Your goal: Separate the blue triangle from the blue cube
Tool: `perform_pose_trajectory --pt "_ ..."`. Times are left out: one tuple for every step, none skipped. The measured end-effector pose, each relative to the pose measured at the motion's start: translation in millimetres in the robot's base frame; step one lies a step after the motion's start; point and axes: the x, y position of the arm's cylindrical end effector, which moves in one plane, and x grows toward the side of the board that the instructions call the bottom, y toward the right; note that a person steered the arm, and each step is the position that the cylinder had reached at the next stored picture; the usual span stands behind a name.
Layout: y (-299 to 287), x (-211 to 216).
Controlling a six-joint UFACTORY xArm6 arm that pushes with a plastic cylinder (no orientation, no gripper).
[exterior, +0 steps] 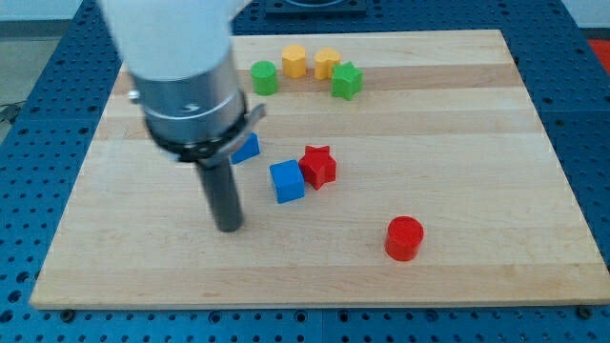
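Observation:
The blue cube [287, 181] lies near the board's middle, touching a red star [318, 166] on its right. The blue triangle [248, 149] lies just up and left of the cube, partly hidden behind my arm's body; a small gap shows between the two. My tip [229, 227] rests on the board below the triangle and down-left of the cube, touching neither.
A red cylinder [404, 237] sits at the lower right. Near the view's top lie a green cylinder [264, 77], a yellow hexagon [294, 61], another yellow block [327, 63] and a green star [347, 81]. The wooden board [477, 143] sits on a blue perforated table.

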Motion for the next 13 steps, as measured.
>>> perform_pose_trajectory --pt "-14.7 -62.5" --pt "-14.3 -85.9" --pt "-11.9 -101.6" --pt "-11.9 -89.8" --pt "-11.9 -56.2" --pt "13.1 -58.0" --pt "23.0 -67.2" --pt "29.7 -97.4" --pt "29.7 -100.5" --pt "29.7 -101.4" --pt "32.0 -92.8" --pt "35.4 -47.0" --pt "29.9 -45.2"
